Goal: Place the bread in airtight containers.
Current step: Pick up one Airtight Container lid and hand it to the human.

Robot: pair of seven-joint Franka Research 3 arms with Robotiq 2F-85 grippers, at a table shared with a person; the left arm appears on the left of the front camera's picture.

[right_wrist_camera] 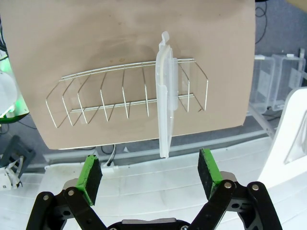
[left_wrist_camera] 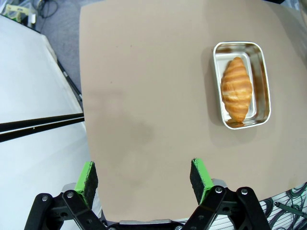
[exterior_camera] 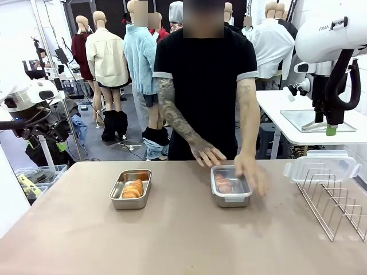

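Two steel airtight containers stand on the tan table. The left container (exterior_camera: 131, 189) (left_wrist_camera: 242, 85) has no lid and holds one golden bread roll (exterior_camera: 133, 188) (left_wrist_camera: 236, 89). A second piece of bread (exterior_camera: 223, 184) lies in the right container (exterior_camera: 230, 187), which seems to have a clear lid on it. The person's hands (exterior_camera: 251, 172) rest at its far and right edges. My left gripper (left_wrist_camera: 144, 177) hangs open high over the bare table, to the side of the left container. Over the table's right side, my right gripper (right_wrist_camera: 151, 175) (exterior_camera: 327, 127) is open above the rack, holding nothing.
A wire rack (exterior_camera: 338, 200) (right_wrist_camera: 129, 93) stands at the table's right side. A clear plastic lid (exterior_camera: 321, 169) (right_wrist_camera: 165, 96) stands upright in its far end. The person stands at the far edge, in the middle. A white side table (exterior_camera: 309, 123) lies behind on the right.
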